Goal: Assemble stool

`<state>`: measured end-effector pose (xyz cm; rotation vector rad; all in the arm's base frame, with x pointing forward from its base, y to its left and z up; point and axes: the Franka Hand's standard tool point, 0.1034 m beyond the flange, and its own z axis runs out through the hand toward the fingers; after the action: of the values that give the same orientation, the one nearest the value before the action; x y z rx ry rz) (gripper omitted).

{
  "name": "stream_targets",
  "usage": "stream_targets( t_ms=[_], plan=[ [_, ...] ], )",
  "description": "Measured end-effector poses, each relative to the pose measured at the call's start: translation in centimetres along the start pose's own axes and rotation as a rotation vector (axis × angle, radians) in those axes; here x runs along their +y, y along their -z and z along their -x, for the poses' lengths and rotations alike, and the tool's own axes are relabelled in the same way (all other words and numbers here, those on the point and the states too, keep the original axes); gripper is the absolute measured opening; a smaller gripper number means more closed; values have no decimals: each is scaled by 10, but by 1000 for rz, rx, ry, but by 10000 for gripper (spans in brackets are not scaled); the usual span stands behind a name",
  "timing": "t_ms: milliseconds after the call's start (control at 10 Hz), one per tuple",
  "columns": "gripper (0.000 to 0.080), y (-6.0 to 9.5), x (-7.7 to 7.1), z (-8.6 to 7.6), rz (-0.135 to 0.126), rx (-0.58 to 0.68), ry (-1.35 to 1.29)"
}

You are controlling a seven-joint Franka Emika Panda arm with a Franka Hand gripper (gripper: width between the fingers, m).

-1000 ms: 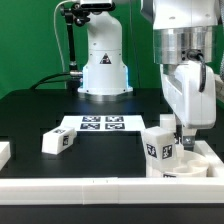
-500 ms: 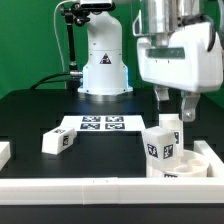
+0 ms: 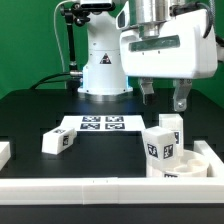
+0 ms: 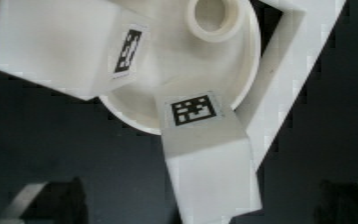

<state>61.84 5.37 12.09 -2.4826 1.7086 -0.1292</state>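
**Exterior view.** We see the gripper [image 3: 165,96] hanging above the seat [image 3: 190,166], its fingers spread wide and holding nothing. The seat lies near us at the exterior view's right, close against the border rail [image 3: 100,186]. Two legs stand upright on it: the front leg [image 3: 157,146] and, just behind it, the rear leg [image 3: 172,128]. The third leg [image 3: 58,142] lies on its side on the table [image 3: 30,115]. It is well apart at the exterior view's left, near the marker board [image 3: 102,124].

**Wrist view.** We look down on the seat [image 4: 220,65] and both standing legs. The fingertips [image 4: 39,197] show dimly at the picture's edge, touching nothing.

**Step in hand.** We judge that two of the three legs are placed and that the third is to be fetched now. The next move calls for travel across to the third leg and a grip across its narrow sides. The leg must then be turned upright over the free socket. We cannot tell whether the standing legs are fully seated.
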Motion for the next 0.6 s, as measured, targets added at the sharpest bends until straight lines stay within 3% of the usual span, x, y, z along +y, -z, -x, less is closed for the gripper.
stream_targets(
  t_ms=[200,300,400,600],
  plan=[
    [648,0,3,-3,-3,4,73],
    [648,2,17,-15,-13,10,219],
    [648,5,35,-33,-8,10,319],
    [648,7,55,-72,6,18,472]
  ],
)
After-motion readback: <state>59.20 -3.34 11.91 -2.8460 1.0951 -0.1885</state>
